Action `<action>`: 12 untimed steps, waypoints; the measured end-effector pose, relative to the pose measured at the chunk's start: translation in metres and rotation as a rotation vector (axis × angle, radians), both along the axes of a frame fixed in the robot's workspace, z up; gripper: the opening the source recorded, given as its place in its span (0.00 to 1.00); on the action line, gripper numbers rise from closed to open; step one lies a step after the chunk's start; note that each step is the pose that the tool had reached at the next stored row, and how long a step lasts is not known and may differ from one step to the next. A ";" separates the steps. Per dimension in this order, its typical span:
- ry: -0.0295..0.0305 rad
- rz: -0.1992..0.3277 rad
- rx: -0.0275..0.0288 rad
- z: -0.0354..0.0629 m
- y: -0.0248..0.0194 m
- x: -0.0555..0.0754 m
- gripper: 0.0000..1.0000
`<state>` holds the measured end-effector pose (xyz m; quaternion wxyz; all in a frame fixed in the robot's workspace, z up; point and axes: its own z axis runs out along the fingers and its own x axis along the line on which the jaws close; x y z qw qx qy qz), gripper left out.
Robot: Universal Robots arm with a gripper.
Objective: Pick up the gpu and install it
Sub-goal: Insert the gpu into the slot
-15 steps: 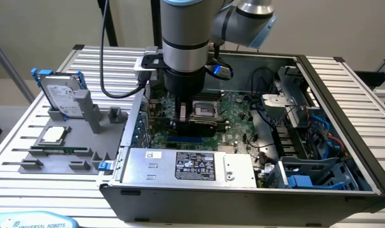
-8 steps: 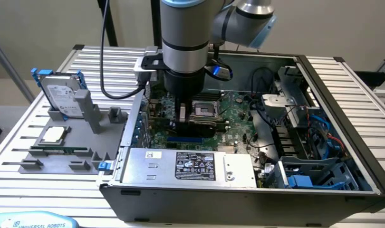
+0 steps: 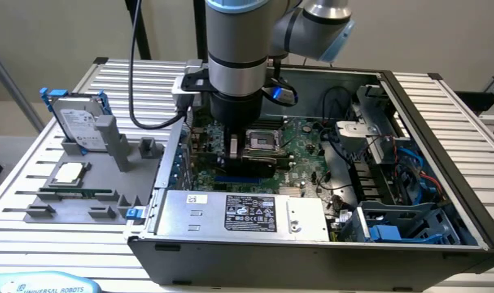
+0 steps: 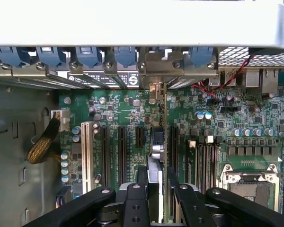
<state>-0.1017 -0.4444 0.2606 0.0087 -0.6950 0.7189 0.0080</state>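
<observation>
My gripper (image 3: 235, 160) reaches down into the open computer case (image 3: 442, 122), over the motherboard (image 3: 300, 137). It is shut on the gpu (image 4: 155, 156), which stands on edge between the two black fingers (image 4: 142, 182). The card runs from the fingers toward the case's rear wall, and its silver bracket (image 4: 154, 71) sits at the slot opening there. The card's lower edge lies along an expansion slot (image 4: 173, 146); how deep it sits in the slot I cannot tell. In the exterior view the arm hides only part of the gpu (image 3: 254, 163).
Beside the case stands a grey fixture (image 3: 76, 195) holding a silver hard drive in a blue frame (image 3: 78, 119) and a square CPU chip (image 3: 71, 173). Inside the case are the power supply (image 3: 239, 210), CPU socket (image 4: 248, 182), free slots (image 4: 120, 146), blue clips (image 4: 87, 54) and cables (image 3: 410, 165).
</observation>
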 end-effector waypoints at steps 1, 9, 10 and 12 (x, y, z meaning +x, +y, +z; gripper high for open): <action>0.0000 0.000 0.0000 -0.0005 0.0000 0.000 0.27; 0.0000 0.000 0.0000 -0.0038 0.0000 -0.001 0.27; -0.0001 0.000 0.0001 -0.0043 0.0000 -0.001 0.27; 0.0000 -0.001 0.0000 -0.0050 0.0000 -0.001 0.27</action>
